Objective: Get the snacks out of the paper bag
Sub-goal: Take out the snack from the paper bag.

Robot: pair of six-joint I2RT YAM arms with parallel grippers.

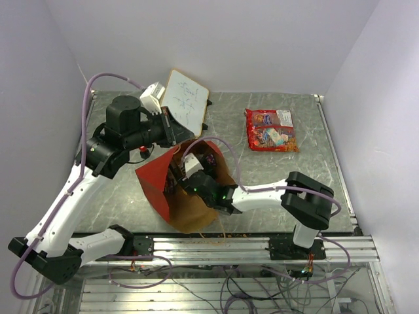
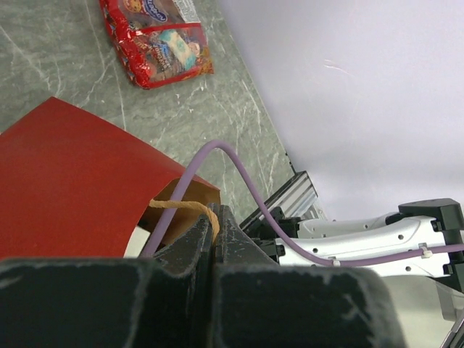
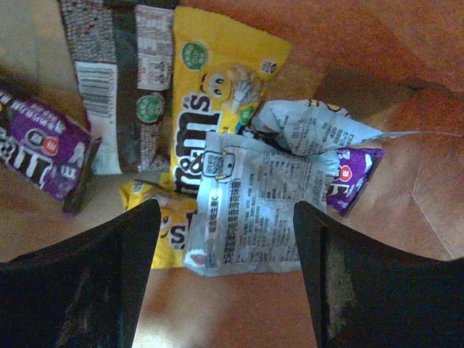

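Fingers of the right arm (image 3: 80,283) stand wide apart deep inside the paper bag (image 1: 156,182) and grip nothing. Between their tips, the right wrist view shows a heap of small snacks lying on the brown kraft inner wall (image 3: 413,181). A pale silver packet (image 3: 254,210) with small print lies in the middle on top. A yellow packet (image 3: 217,87) sits partly under it, a dark brown packet (image 3: 116,72) with a barcode is to its left, and a purple packet (image 3: 36,152) lies at the left edge. A second purple packet (image 3: 351,177) peeks out at the right beside a crumpled pale one (image 3: 312,127). The left fingers (image 2: 192,254) are pressed fully together on the bag's tan twisted handle (image 2: 181,206), whose loop runs up into the seam between them. Seen from above, the bag rests tilted on the table (image 1: 294,180) between the two arms, red outside facing left, and the right arm reaches into its mouth. The large flat red candy bag (image 1: 270,129) lies outside, flat on the table's far right part, well apart from the paper bag. A white whiteboard (image 1: 185,98) leans at the far edge behind the left arm.
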